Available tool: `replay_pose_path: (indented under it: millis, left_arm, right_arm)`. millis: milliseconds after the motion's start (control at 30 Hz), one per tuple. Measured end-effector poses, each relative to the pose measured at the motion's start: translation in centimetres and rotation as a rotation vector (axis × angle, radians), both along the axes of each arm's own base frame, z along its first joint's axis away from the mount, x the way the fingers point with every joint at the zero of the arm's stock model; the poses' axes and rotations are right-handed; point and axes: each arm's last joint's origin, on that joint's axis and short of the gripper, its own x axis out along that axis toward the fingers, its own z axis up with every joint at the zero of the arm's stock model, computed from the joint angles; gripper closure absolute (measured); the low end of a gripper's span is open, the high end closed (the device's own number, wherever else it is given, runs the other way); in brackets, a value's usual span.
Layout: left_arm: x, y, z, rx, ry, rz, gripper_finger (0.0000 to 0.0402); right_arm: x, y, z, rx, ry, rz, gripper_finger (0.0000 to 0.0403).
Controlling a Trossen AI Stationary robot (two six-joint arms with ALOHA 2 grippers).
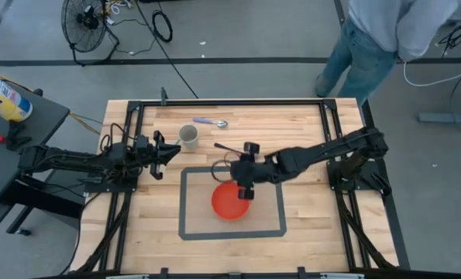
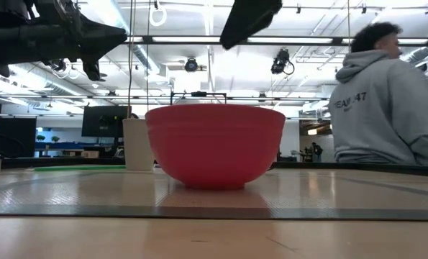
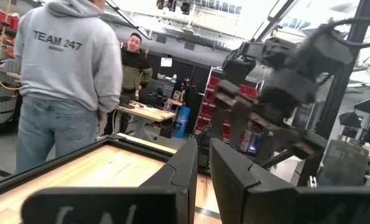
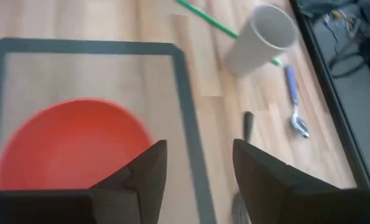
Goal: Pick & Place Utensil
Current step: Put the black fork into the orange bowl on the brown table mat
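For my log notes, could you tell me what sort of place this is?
Probably a robotics lab or workshop: the wooden table stands in a black frame, a floor fan sits on bare concrete, and red drawer cabinets line the back.

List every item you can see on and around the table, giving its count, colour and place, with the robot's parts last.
Bowl: one, red, inside the grey taped rectangle.
Cup: one, beige, upright near the table's far edge.
Spoon: one, blue handle, beside the cup.
Dark utensil: one, black, on the wood outside the tape.
Person: one, grey hoodie and jeans, beyond the table.
Left gripper: one, dark, near the cup, waiting.
Right gripper: one, dark, open, over the bowl's rim.
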Motion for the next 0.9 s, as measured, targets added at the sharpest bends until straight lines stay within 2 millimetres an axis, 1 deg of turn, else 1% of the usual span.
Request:
replay_pose_path:
  millis: [167, 233, 333, 400, 467, 533, 600, 667, 767, 900]
  left_arm:
    - [0.0, 0.0, 0.0, 0.0, 0.0, 0.0, 0.0354]
    - [0.0, 0.0, 0.0, 0.001, 0.0, 0.0, 0.0354]
    - [0.0, 0.0, 0.0, 0.002, 0.0, 0.001, 0.0354]
    - [0.0, 0.0, 0.0, 0.001, 0.0, 0.0, 0.0354]
    - [0.0, 0.0, 0.0, 0.002, 0.001, 0.001, 0.0354]
    - [0.0, 0.0, 0.0, 0.002, 0.004, 0.001, 0.0354]
    - [0.0, 0.0, -0.1, 0.006, 0.01, 0.002, 0.0354]
    - [0.0, 0.0, -0.1, 0.009, 0.01, 0.003, 0.0354]
    - [0.0, 0.0, -0.1, 0.009, 0.011, 0.002, 0.0354]
    - [0.0, 0.0, -0.1, 0.009, 0.01, 0.003, 0.0354]
  right_arm:
    - [1.2, -2.9, -1.3, 0.016, 0.028, -0.096, 0.0225]
    - [1.6, -4.2, -1.7, 0.091, 0.024, -0.14, 0.0227]
    - [2.3, -5.9, -2.4, 0.233, 0.031, -0.156, 0.0229]
    - [2.5, -7.0, -3.1, 0.268, 0.06, -0.161, 0.023]
    - [2.7, -7.8, -3.8, 0.243, 0.1, -0.141, 0.0229]
    - [2.8, -8.3, -4.8, 0.195, 0.157, -0.116, 0.0229]
    - [2.9, -8.5, -6.1, 0.161, 0.188, -0.119, 0.0229]
    - [2.8, -8.8, -7.7, 0.172, 0.203, -0.147, 0.0229]
    - [2.6, -9.5, -10.1, 0.222, 0.19, -0.198, 0.0229]
    - [2.1, -10.8, -12.4, 0.21, 0.121, -0.268, 0.0229]
